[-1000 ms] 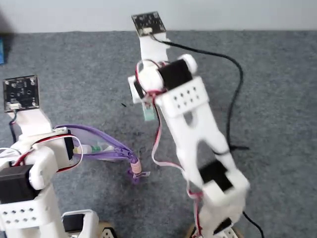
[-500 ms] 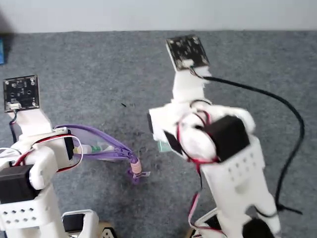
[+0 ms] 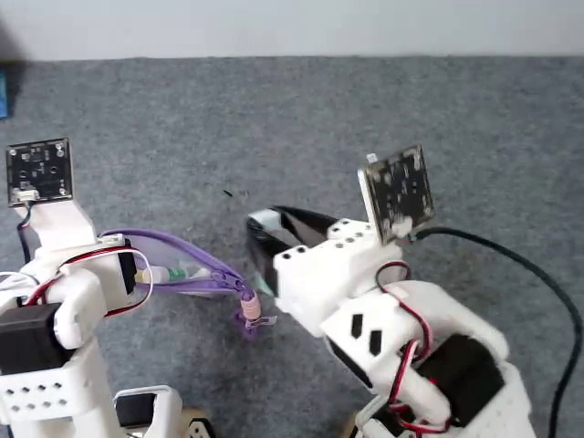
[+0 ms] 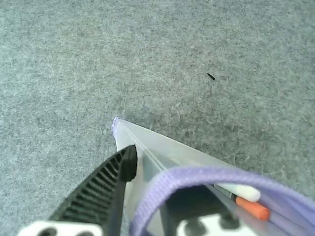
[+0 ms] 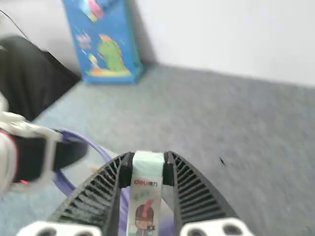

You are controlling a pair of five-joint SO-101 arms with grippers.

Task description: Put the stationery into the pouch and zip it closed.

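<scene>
The left pincer (image 4: 147, 179) is closed on the pouch (image 4: 167, 152), its black ribbed finger (image 4: 110, 184) pressed against the outside of the clear wall, just beneath the purple zipper band (image 4: 206, 176) that arcs across the mouth. The pouch is held up over the grey desk (image 3: 137, 137) in front of the left arm, with its mouth gaping. Inside it, seen through the opening, lie a white pen (image 4: 242, 192) and an orange-tipped marker (image 4: 251, 207), side by side and touching. From above, the purple band runs from the left arm out to a small pinkish zipper pull (image 3: 254, 319) that hangs above the desk at the pouch's far end. The right pincer (image 5: 147, 162) is clamped on a pale green eraser (image 5: 146, 196) with a printed sleeve, the eraser standing lengthwise between the two black fingers and poking out just past their tips. In the high view the right arm is bent high over the desk, its black fingers near the zipper-pull end of the pouch but not touching it. From the right wrist, the pouch's purple rim curves above the desk beyond the eraser, next to the left arm's white and black body. A blue box (image 5: 106, 39) with cartoon pictures stands against the pale wall at the desk's far edge, well apart from the pouch. A small dark speck (image 4: 210, 76) lies on the desk beyond the pouch.
</scene>
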